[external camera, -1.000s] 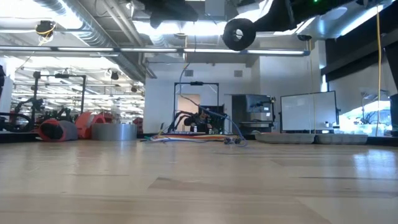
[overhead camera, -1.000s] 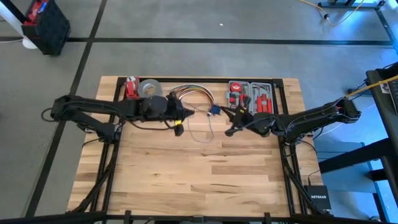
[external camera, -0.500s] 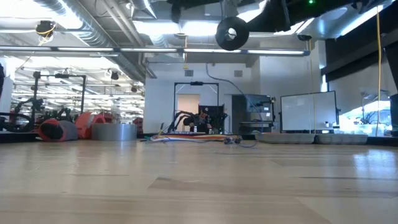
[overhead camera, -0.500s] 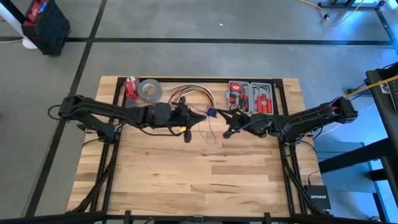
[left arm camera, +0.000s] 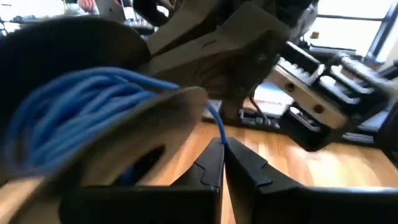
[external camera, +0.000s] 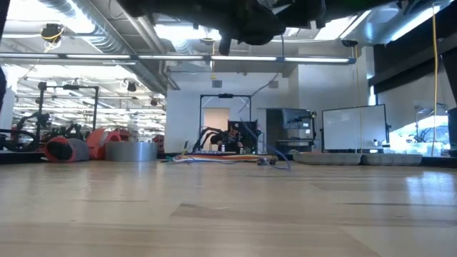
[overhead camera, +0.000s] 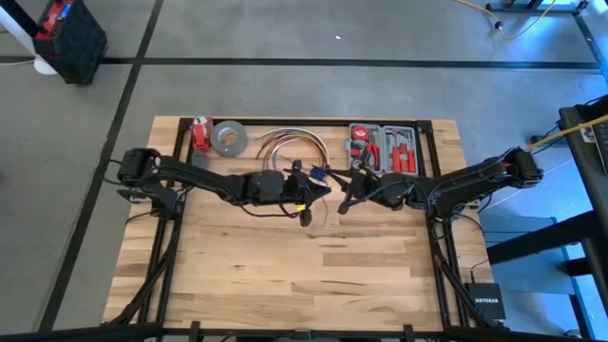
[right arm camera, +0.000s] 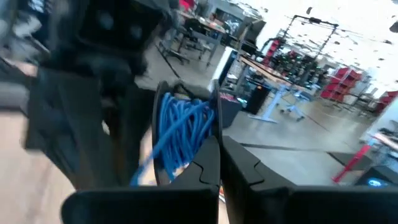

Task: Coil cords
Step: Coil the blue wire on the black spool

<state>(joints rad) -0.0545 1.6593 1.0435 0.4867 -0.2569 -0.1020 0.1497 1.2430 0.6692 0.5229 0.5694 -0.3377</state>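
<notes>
Blue, thin and glossy, the cords (left arm camera: 93,102) show to me as a bundle of many fine strands looped side by side, arching past the left gripper (left arm camera: 222,163) in its wrist view. In the right wrist view the same loops are wound on a dark spool just ahead of the right gripper (right arm camera: 219,163). From above I see both grippers meeting over the far middle of the bench (overhead camera: 285,275), pale butcher-block planks with visible grain. The left gripper's dark, wedge-shaped fingers are pressed together with a single strand of cord running down into their tips; the right gripper's fingers are also pressed together, and I cannot tell whether a strand is caught there. Below them a faint thin line of cord lies on the wood. Behind sit a grey tape roll (overhead camera: 227,136), an arched bundle of coloured cables (overhead camera: 285,142) and a tool case (overhead camera: 383,147) with red-handled tools.
</notes>
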